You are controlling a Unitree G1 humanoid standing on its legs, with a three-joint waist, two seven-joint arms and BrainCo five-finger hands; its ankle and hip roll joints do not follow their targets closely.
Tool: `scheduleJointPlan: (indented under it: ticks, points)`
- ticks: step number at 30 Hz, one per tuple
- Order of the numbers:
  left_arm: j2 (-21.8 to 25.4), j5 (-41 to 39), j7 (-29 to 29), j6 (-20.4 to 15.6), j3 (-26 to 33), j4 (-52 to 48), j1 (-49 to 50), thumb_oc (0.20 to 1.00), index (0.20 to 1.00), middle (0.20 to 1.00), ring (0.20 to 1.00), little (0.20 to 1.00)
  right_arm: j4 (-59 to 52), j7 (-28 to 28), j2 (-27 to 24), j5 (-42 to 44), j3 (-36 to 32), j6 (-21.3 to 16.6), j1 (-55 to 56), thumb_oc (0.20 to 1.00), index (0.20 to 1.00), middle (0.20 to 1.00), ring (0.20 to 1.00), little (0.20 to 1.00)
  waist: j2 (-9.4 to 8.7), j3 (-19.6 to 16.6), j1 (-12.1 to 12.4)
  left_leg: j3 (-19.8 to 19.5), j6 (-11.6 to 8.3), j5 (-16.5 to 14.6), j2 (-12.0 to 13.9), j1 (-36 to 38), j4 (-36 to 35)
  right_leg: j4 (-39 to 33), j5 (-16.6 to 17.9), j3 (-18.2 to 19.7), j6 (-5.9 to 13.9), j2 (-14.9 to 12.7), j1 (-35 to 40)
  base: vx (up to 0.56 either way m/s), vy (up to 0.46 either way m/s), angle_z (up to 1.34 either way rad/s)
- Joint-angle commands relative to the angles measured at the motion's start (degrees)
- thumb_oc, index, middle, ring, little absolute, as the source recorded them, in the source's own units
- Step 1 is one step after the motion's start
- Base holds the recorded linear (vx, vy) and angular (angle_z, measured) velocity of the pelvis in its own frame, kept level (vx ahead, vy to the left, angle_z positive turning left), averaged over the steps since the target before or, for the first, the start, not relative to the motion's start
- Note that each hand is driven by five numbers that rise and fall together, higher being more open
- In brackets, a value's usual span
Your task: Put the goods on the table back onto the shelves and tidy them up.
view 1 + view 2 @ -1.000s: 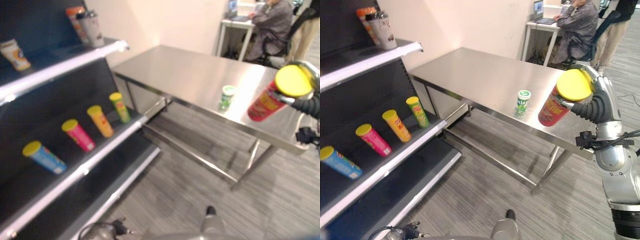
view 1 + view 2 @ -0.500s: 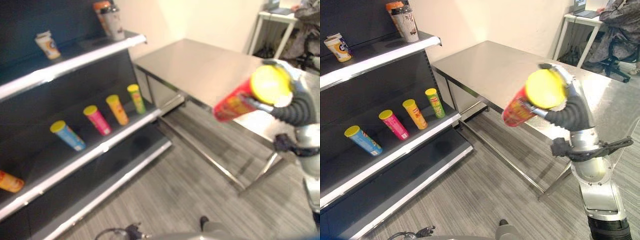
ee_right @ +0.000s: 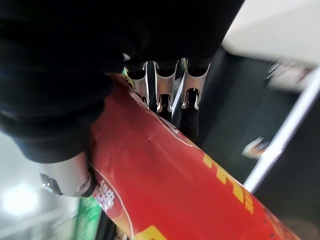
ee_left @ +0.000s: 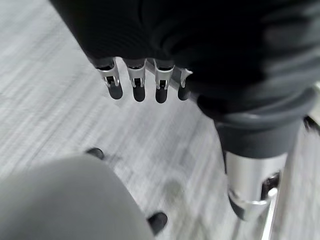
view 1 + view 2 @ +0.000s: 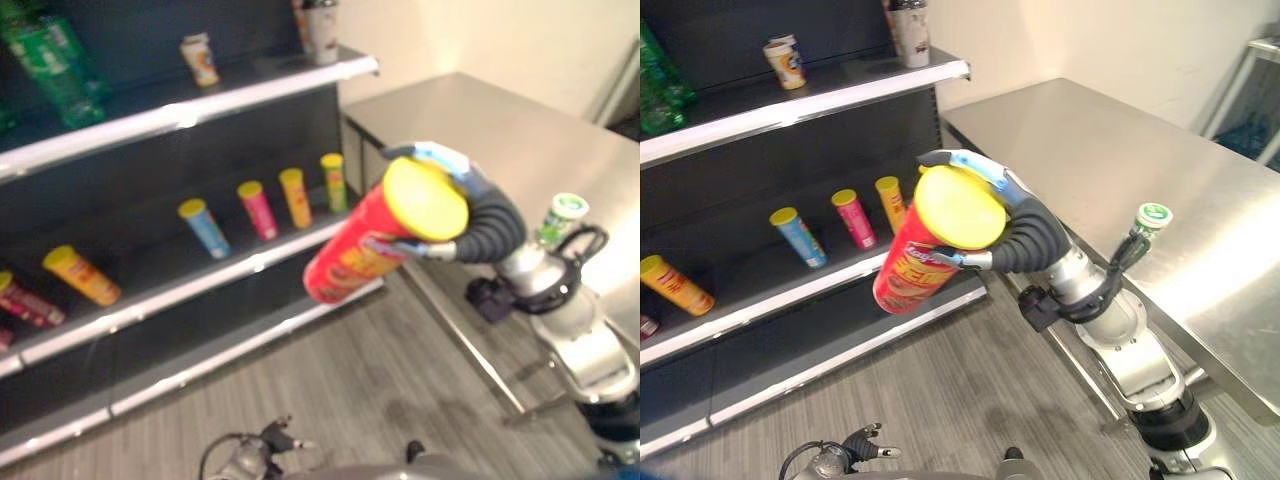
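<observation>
A tall red chip can (image 5: 912,276) with a yellow lid (image 5: 426,199) hangs tilted in the air before the dark shelves, lid end toward me. My right hand (image 5: 1028,236) is shut on its upper part. In the right wrist view the fingers (image 3: 190,114) curl over the red can (image 3: 190,190). A small green-lidded can (image 5: 1150,222) stands on the steel table (image 5: 1090,130), behind my right arm. My left hand (image 4: 135,86) hangs over the grey floor with relaxed fingers and holds nothing.
The middle shelf (image 5: 760,305) carries several leaning cans: orange (image 5: 675,285), blue (image 5: 800,235), pink (image 5: 855,218), another orange (image 5: 890,200) and green (image 5: 333,180). The top shelf (image 5: 840,95) holds a cup (image 5: 787,60), stacked cups (image 5: 910,30) and green bottles (image 5: 660,85).
The camera has swung left toward the shelves. My right hand has carried the red can away from the table to a spot in front of the middle shelf.
</observation>
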Motion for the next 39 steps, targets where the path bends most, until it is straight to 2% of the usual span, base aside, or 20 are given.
scheduleJointPlan:
  ticks: [1,2,5,7,8,9,11,13,15,16,17,18,19,21,23,25,26,30,32,39]
  points:
    - [2.5,1.2,0.6,0.1,-1.0,2.0,-0.7,1.000,1.000,1.000,1.000,1.000,-0.7,-1.6,0.5,2.8,0.2,-0.9,-3.2,0.200,0.200,0.200,0.200,0.200,-4.93,-0.1,-0.6,3.3,-3.03,4.0,5.2,1.8,-2.2,-6.4,1.7,1.3,-0.44,-0.6,4.9,-0.03,0.246,0.23]
    - [2.5,1.2,0.6,0.1,-0.9,2.0,-0.7,1.000,1.000,1.000,1.000,1.000,-0.6,-1.6,0.5,2.8,0.3,-1.0,-3.3,0.200,0.200,0.200,0.200,0.200,-4.83,-0.1,-0.7,3.3,-3.11,4.1,5.3,1.8,-2.4,-6.3,1.6,1.3,-0.49,-0.5,4.8,-0.04,0.360,0.16]
    - [2.8,2.9,0.4,0.3,-2.5,1.3,-1.3,1.000,1.000,1.000,1.000,1.000,0.5,-2.2,-1.6,1.3,1.2,-0.2,-3.8,0.200,0.200,0.200,0.200,0.200,-4.02,-0.2,-1.1,3.0,-4.27,8.7,11.0,2.0,-4.2,-5.4,0.7,2.1,0.41,-2.7,3.6,-0.04,0.336,0.05]
    - [3.0,3.7,0.3,0.2,-3.1,0.9,-1.3,1.000,1.000,1.000,1.000,1.000,1.0,-2.4,-2.0,0.7,1.4,0.0,-3.8,0.200,0.200,0.200,0.200,0.200,-3.52,-0.2,-1.1,2.5,-4.91,10.2,12.1,2.2,-5.0,-5.2,0.6,2.4,0.75,-3.1,3.3,-0.02,0.425,-0.03]
    - [3.3,4.8,0.3,-0.1,-4.3,-0.1,-2.1,1.000,1.000,1.000,1.000,1.000,1.1,-3.1,-3.3,-1.2,0.3,0.3,-2.6,0.200,0.200,0.200,0.200,0.200,-1.48,-0.5,-1.5,-0.1,-6.85,11.6,13.6,1.7,-6.1,-5.2,1.1,3.1,2.23,-4.6,2.9,-0.01,0.455,-0.11]
    - [3.3,4.8,0.3,-0.1,-4.4,-0.2,-2.1,1.000,1.000,1.000,1.000,1.000,1.1,-3.1,-3.3,-1.2,0.2,0.3,-2.5,0.200,0.200,0.200,0.200,0.200,-1.45,-0.5,-1.5,-0.2,-6.87,11.6,13.6,1.6,-6.0,-5.3,1.2,3.0,2.23,-4.6,2.9,-0.02,0.631,-0.12]
    - [3.0,5.7,0.4,-0.3,-4.7,0.0,-2.9,1.000,1.000,1.000,1.000,1.000,1.4,-2.8,-3.4,-2.5,-1.1,1.0,0.3,0.200,0.200,0.200,0.200,0.200,-0.37,-1.0,-2.5,-0.1,-7.93,7.5,11.7,1.9,-6.1,-6.0,3.0,2.8,3.75,-7.1,2.7,-0.02,0.449,0.06]
    - [3.2,5.8,0.6,-0.4,-5.0,0.0,-3.1,1.000,1.000,1.000,1.000,1.000,1.2,-2.7,-3.2,-3.3,-2.0,1.3,1.9,0.200,0.200,0.200,0.200,0.200,-0.44,-1.1,-2.7,-0.2,-7.84,6.2,10.3,2.0,-6.1,-6.6,4.1,2.8,4.44,-8.8,3.1,-0.02,0.378,0.14]
    - [3.0,4.5,0.4,-0.5,-4.5,0.2,-2.6,1.000,1.000,1.000,1.000,1.000,2.8,-3.3,-0.8,-6.6,-4.5,2.2,6.0,0.200,0.200,0.200,0.200,0.200,-1.49,-0.1,-2.5,-0.5,-5.38,1.3,4.2,2.4,-4.9,-6.2,8.6,3.5,5.70,-14.3,2.6,-0.06,0.610,0.16]
    - [3.0,4.1,0.2,-0.6,-4.1,0.3,-2.0,1.000,1.000,1.000,1.000,1.000,3.1,-3.4,0.5,-7.1,-5.1,2.2,7.0,0.200,0.200,0.200,0.200,0.200,-1.88,0.3,-2.3,-0.3,-4.44,0.3,2.7,2.7,-4.5,-5.4,9.8,3.9,5.60,-15.5,2.1,-0.09,0.729,0.40]
    - [3.0,0.9,0.5,-0.1,-1.4,0.9,-1.1,1.000,1.000,1.000,1.000,1.000,4.1,-3.9,2.6,-8.7,-5.2,2.9,8.5,0.200,0.200,0.200,0.200,0.200,-2.43,1.2,-2.2,0.3,-2.56,-0.7,-0.3,4.2,-5.0,-2.1,14.1,4.7,4.94,-17.4,0.5,-0.06,0.416,0.24]
    - [3.0,0.8,0.5,-0.1,-1.4,0.9,-1.1,1.000,1.000,1.000,1.000,1.000,4.1,-3.9,2.7,-8.7,-5.2,2.9,8.5,0.200,0.200,0.200,0.200,0.200,-2.61,1.3,-2.1,0.4,-2.45,-0.7,-0.5,4.3,-5.1,-2.0,14.1,5.0,5.04,-17.5,0.4,-0.07,0.530,0.01]
    - [2.6,-2.4,0.5,0.1,1.2,1.7,0.1,1.000,1.000,1.000,1.000,1.000,4.4,-4.4,4.0,-10.6,-5.1,3.2,9.3,0.200,0.200,0.200,0.200,0.200,-2.77,2.5,-1.6,1.0,-1.00,-1.3,-3.1,6.1,-5.8,1.3,18.9,3.6,4.56,-19.4,-0.9,-0.03,0.264,-0.16]
    - [2.5,-3.0,0.3,0.2,2.1,2.0,0.8,1.000,1.000,1.000,1.000,1.000,4.4,-4.6,4.5,-10.7,-5.3,3.1,9.9,0.200,0.200,0.200,0.200,0.200,-2.74,3.1,-1.3,1.4,-0.40,-1.3,-4.0,6.6,-5.9,2.7,19.7,1.9,4.52,-20.3,-1.2,-0.04,0.316,-0.18]
    - [2.5,-2.9,-0.2,0.4,3.0,3.0,2.3,1.000,1.000,1.000,1.000,1.000,4.3,-4.7,4.4,-10.7,-7.0,3.3,12.0,0.200,0.200,0.200,0.200,0.200,-2.29,3.3,-1.9,1.3,0.23,-1.9,-4.6,7.6,-6.1,4.7,17.1,1.3,3.70,-17.9,-1.6,0.01,0.315,-0.22]
    - [1.9,-2.9,-0.9,0.2,3.5,3.5,4.1,1.000,1.000,1.000,1.000,1.000,4.6,-4.6,3.9,-11.0,-9.0,3.2,14.1,0.200,0.200,0.200,0.200,0.200,-2.19,3.2,-2.5,0.5,1.14,-1.7,-5.5,7.5,-6.1,5.0,12.5,3.3,2.52,-11.5,-2.3,0.03,0.273,0.15]
    - [1.5,-3.5,-1.1,0.1,3.8,3.9,5.0,1.000,1.000,1.000,1.000,1.000,5.0,-4.7,3.6,-11.0,-10.1,2.7,15.2,0.200,0.200,0.200,0.200,0.200,-2.20,3.0,-2.5,0.0,1.73,-1.3,-6.3,7.1,-6.1,4.3,6.6,3.4,0.93,-4.7,-2.1,0.03,0.233,0.39]
    - [0.7,-3.2,-1.6,0.0,3.2,4.6,4.8,1.000,1.000,1.000,1.000,1.000,5.5,-4.9,2.9,-10.9,-10.4,1.7,15.3,0.200,0.200,0.200,0.200,0.200,-3.98,2.7,-2.5,-1.5,2.43,-1.1,-8.6,7.1,-6.0,1.5,5.0,5.0,0.17,5.6,-3.2,0.05,0.096,0.24]
    - [0.6,-1.3,-1.8,-0.1,1.8,4.6,4.1,1.000,1.000,1.000,1.000,1.000,5.1,-4.8,2.5,-10.9,-10.1,1.4,15.4,0.200,0.200,0.200,0.200,0.200,-4.65,2.7,-3.1,-2.6,2.72,-1.2,-9.6,6.9,-5.9,1.0,5.3,7.9,0.22,8.3,-3.6,0.07,0.024,0.12]
    - [0.3,-0.9,-1.4,-0.3,1.4,4.6,3.6,1.000,1.000,1.000,1.000,1.000,4.9,-4.3,2.0,-9.5,-9.0,0.8,16.2,0.200,0.200,0.200,0.200,0.200,-5.09,0.6,-2.6,-3.9,2.99,-4.2,-10.0,7.9,-3.4,-3.6,4.1,8.8,-1.45,8.4,2.5,0.19,-0.049,0.07]
